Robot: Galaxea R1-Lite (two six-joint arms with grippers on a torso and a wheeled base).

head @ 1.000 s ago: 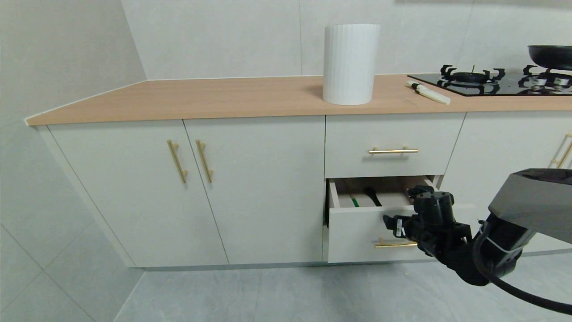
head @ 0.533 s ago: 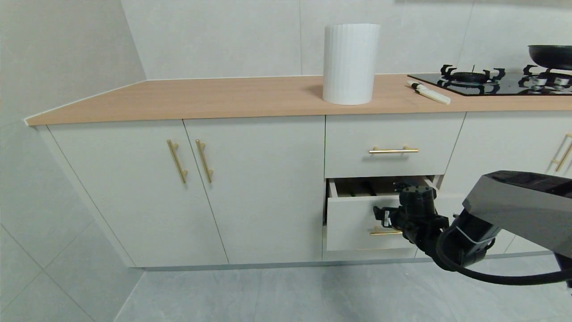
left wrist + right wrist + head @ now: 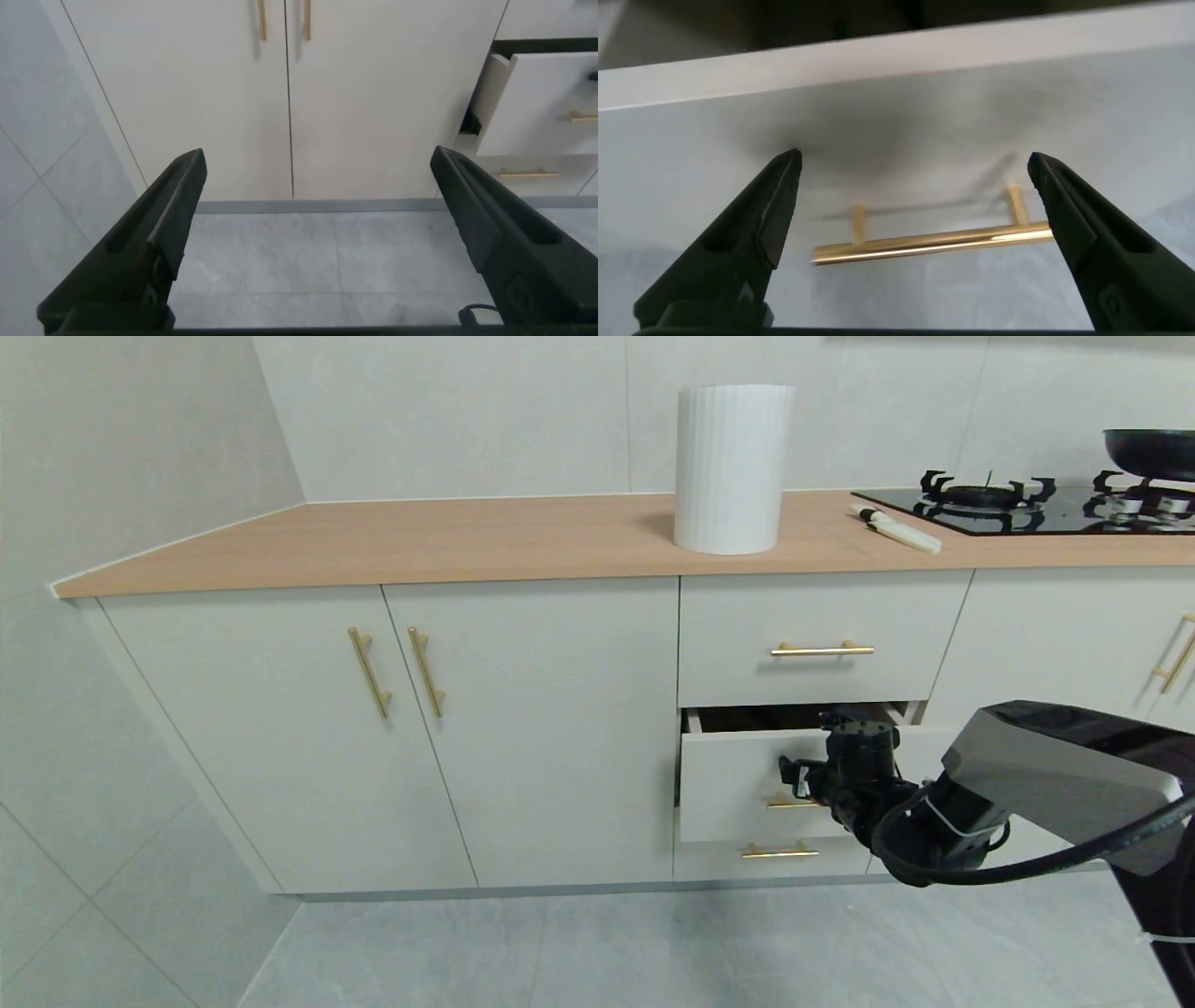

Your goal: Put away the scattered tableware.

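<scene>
The right gripper (image 3: 915,173) faces the front of the middle drawer (image 3: 733,773), low on the cabinet. Its two fingers (image 3: 752,229) are spread wide with nothing between them. The drawer's gold bar handle (image 3: 934,245) lies straight ahead of them, spanning the gap. Whether the fingertips touch the drawer front or stop just short of it cannot be told. The drawer stands slightly out from the cabinet face, with a thin dark slot showing along its top edge. What is inside it cannot be made out.

The left gripper (image 3: 318,157) hangs low over the grey tiled floor (image 3: 308,266), facing the pair of cabinet doors (image 3: 280,93). Its fingers are also wide apart and hold nothing.

On the wooden countertop (image 3: 467,537) a pale utensil with a dark end (image 3: 894,529) lies flat. It is just beside the front corner of the black gas hob (image 3: 1027,509) and well apart from both grippers. A tall white ribbed cylinder (image 3: 731,469) stands upright on the counter near it, above the closed top drawer (image 3: 822,616). A dark pan (image 3: 1153,453) sits on the far burner.
</scene>
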